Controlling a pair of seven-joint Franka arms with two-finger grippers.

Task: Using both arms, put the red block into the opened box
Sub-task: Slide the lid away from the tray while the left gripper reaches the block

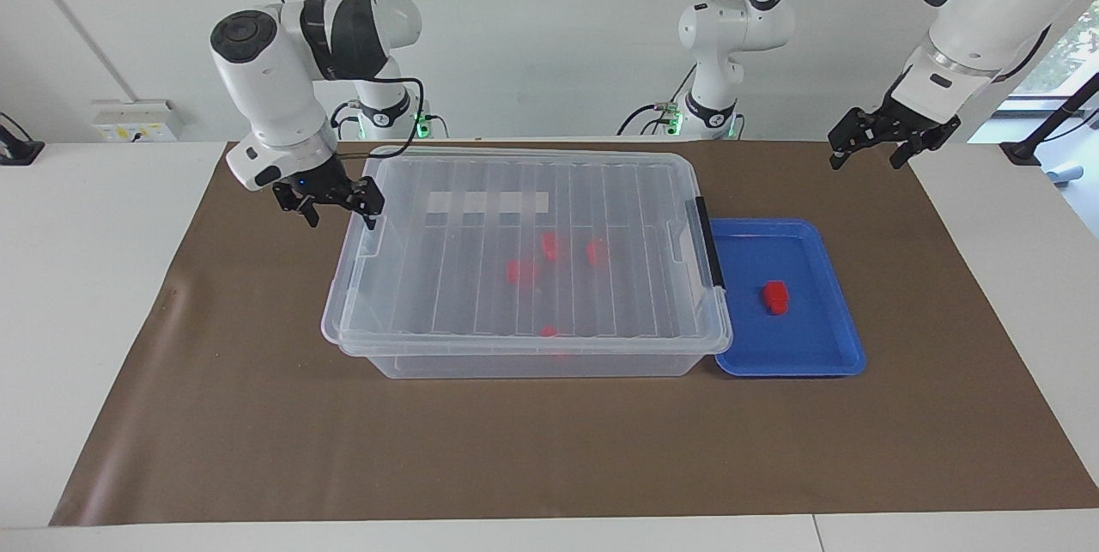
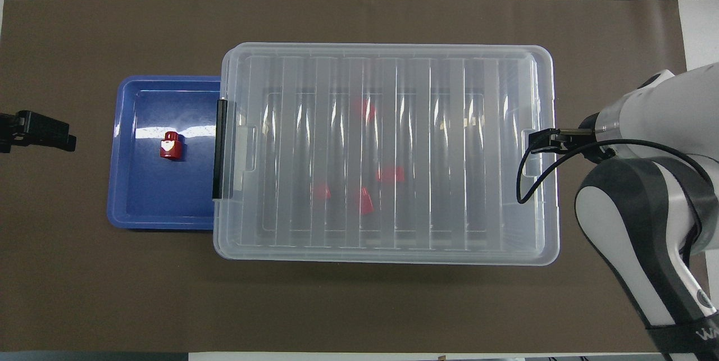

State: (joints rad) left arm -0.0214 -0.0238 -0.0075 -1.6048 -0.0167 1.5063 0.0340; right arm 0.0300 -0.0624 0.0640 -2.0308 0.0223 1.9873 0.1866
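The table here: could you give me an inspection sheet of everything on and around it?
Surface: brown mat on white table.
Job's things: clear box, lid on, red pieces inside; red block in blue tray beside the box's black-handled end.
Clutter: nothing seen.
Hands: right hand open, at the box's end toward the right arm; left hand open, waiting over the mat's edge.
Cables: black cable loops from the right wrist over the lid.
Surroundings: white wall, wall socket, window.

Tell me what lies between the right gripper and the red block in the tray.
The box, lid still on, fills nearly all of that stretch: the right gripper hangs at one end, and the blue tray holding the red block adjoins the other. The facing view shows it.
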